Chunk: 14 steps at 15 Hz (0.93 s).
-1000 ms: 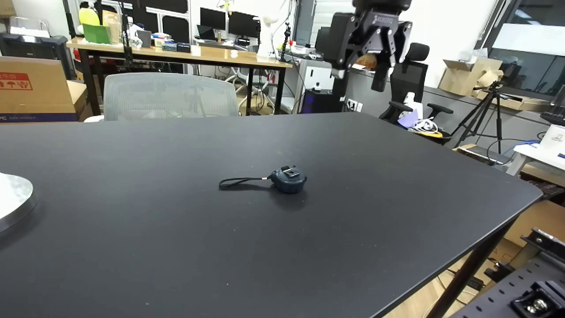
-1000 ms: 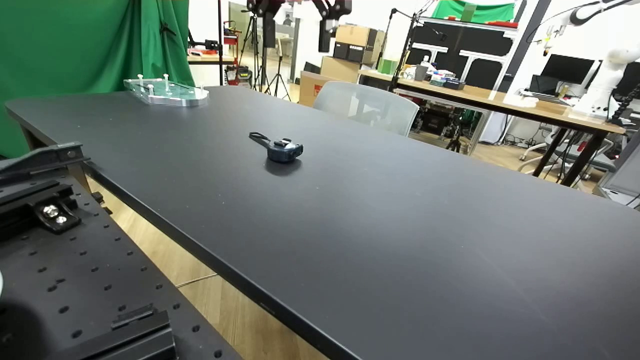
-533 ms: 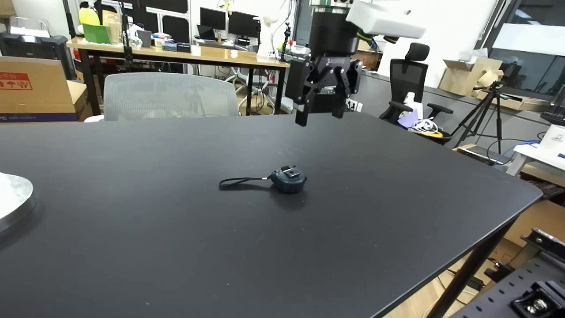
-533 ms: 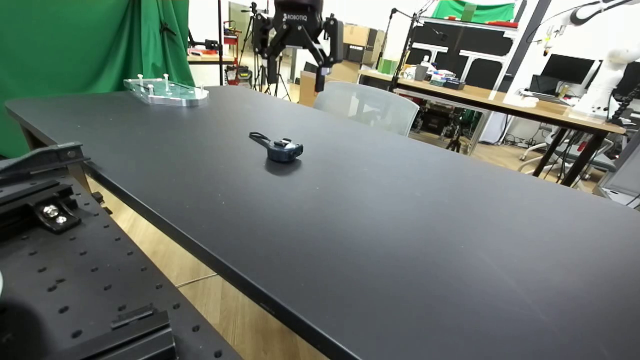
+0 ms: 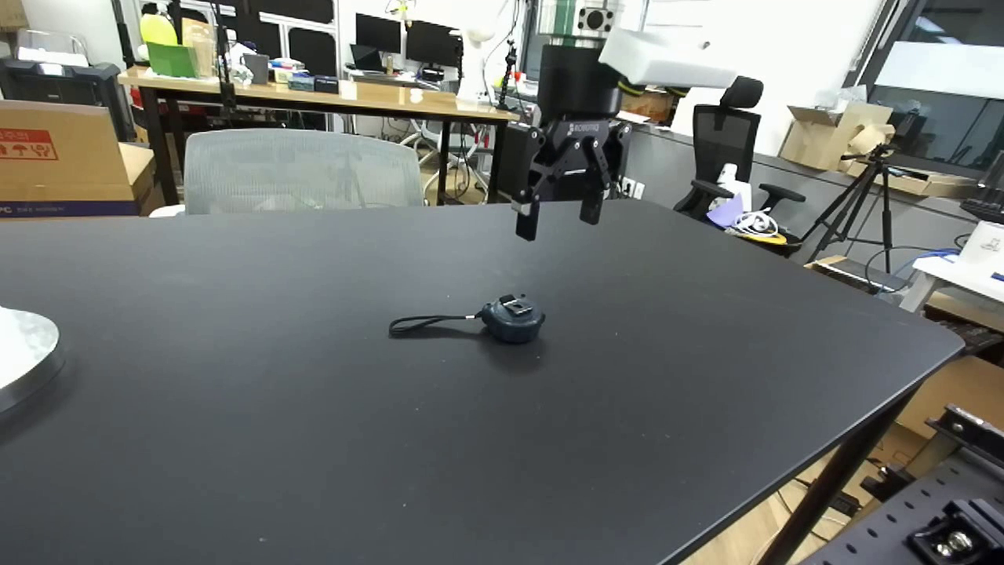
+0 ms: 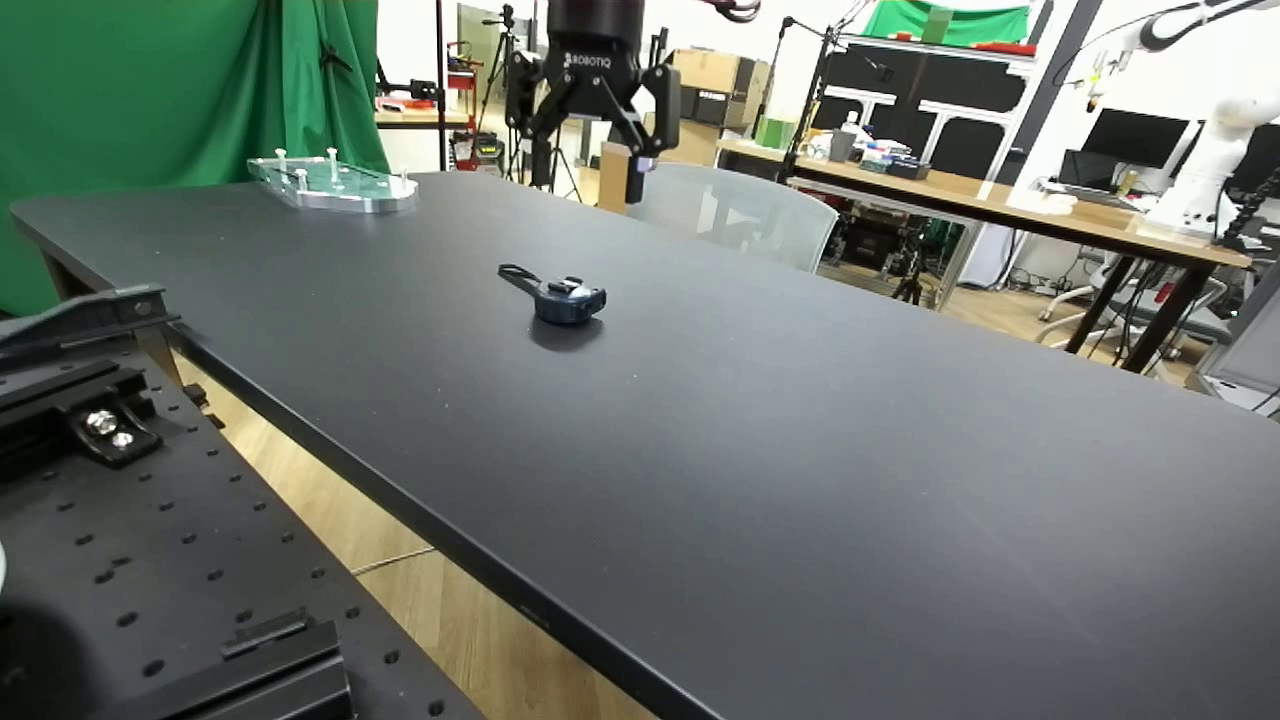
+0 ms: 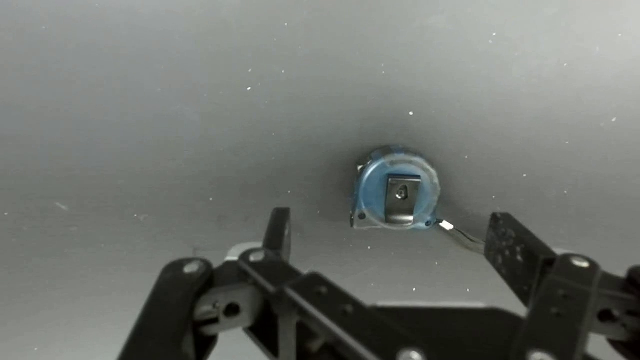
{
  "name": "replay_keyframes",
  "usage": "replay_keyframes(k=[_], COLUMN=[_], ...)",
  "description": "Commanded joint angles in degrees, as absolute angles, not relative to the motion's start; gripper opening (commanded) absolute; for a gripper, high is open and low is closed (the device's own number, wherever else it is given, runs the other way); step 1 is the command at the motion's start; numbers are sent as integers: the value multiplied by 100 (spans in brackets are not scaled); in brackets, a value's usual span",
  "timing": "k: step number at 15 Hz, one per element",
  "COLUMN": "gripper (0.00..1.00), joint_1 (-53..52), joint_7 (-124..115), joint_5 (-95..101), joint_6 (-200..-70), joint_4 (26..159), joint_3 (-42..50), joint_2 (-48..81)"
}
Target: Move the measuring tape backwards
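Observation:
The measuring tape (image 5: 514,320) is a small dark blue round case with a black wrist strap, lying flat on the black table (image 5: 353,447). It also shows in an exterior view (image 6: 568,303). In the wrist view the tape (image 7: 374,189) looks light blue with a metal clip on top; its strap runs partly behind the right finger. My gripper (image 5: 558,226) is open and empty, pointing down above the table, apart from the tape. It also shows in an exterior view (image 6: 588,188). In the wrist view the fingers (image 7: 389,232) stand wide apart, with the tape showing between and beyond their tips.
A clear plate with white pegs (image 6: 340,190) stands at the table's far left end in an exterior view. A white object with a shiny rim (image 5: 31,357) sits at the left edge in an exterior view. A mesh chair (image 5: 306,173) stands behind the table.
The gripper has come down toward the table and, in an exterior view, moved left toward the tape. It stays open. The measuring tape has not moved.

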State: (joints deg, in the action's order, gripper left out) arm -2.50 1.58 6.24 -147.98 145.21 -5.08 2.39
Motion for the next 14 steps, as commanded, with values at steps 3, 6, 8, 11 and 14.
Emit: replay_keyframes(k=[3, 6, 8, 11, 14], gripper=[100, 100, 100, 100, 100], joint_1=[-447, -585, -692, -855, -963], joint_7=[-118, -301, -380, -414, -329], joint_5=[1104, 1521, 1717, 1749, 1611], joint_6=[-15384, -15843, -16085, -16390, -16531], joint_4=[14357, 14303, 14255, 14171, 14122], joint_3=[-423, -245, -108, 38, 77], joint_2=[966, 1313, 1519, 1784, 1964])
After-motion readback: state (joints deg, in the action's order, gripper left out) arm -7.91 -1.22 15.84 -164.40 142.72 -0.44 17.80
